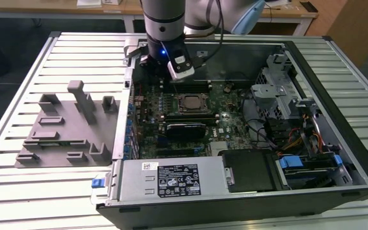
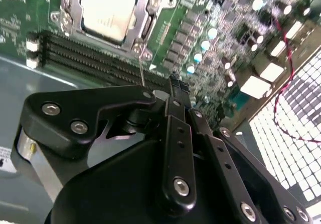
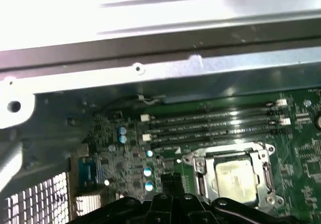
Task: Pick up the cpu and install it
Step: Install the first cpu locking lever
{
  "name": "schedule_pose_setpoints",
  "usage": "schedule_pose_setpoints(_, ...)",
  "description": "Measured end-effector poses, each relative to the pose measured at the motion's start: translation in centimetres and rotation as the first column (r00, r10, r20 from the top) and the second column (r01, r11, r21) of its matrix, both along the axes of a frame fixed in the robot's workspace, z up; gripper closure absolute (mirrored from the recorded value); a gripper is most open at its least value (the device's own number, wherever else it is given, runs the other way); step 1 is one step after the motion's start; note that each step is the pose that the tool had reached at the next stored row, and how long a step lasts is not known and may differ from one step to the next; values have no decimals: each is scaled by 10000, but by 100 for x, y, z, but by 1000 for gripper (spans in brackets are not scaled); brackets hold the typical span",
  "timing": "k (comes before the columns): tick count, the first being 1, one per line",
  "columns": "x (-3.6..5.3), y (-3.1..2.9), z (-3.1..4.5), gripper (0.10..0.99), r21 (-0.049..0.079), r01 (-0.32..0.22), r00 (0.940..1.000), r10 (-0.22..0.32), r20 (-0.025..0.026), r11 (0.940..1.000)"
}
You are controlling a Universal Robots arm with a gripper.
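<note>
The cpu (image 1: 189, 102), a pale silver square, lies flat inside its metal socket frame (image 3: 261, 158) on the green motherboard (image 1: 229, 124) of the open computer case. It appears in both wrist views, as the cpu (image 2: 108, 8) and the cpu (image 3: 234, 179). My gripper (image 2: 173, 81) hangs just above the board, off to one side of the socket near the memory slots, with its black fingers pressed together and nothing between them. The same shut gripper (image 3: 169, 178) stands apart from the chip. In the exterior view the arm's wrist (image 1: 165, 52) hovers over the far end of the board.
Memory slots (image 3: 210, 126) run beside the socket, close to the case's metal wall (image 3: 150, 58). The power supply (image 1: 171, 179) and a black drive bay (image 1: 251, 170) sit at the near end, with a drive cage (image 1: 280, 76) and cables (image 1: 286, 139) on the exterior view's right. A grey fixture block (image 1: 63, 129) lies on the slatted table.
</note>
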State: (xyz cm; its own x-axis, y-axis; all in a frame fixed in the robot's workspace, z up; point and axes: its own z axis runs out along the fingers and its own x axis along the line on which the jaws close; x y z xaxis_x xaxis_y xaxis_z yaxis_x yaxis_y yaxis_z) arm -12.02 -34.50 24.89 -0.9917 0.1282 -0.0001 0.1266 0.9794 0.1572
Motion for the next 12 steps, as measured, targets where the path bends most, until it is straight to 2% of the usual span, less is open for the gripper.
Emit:
schedule_pose_setpoints(4,-32,-12,-1,980,454,0,10000,0,0,9990)
schedule_pose_setpoints(9,-43,-24,-4,980,1158,1,10000,-1,-1,9933)
schedule_pose_setpoints(10,-43,-27,-6,980,1257,1,10000,-1,-2,9921)
schedule_pose_setpoints(12,-43,-29,-13,980,1348,2,10000,-2,-1,9909)
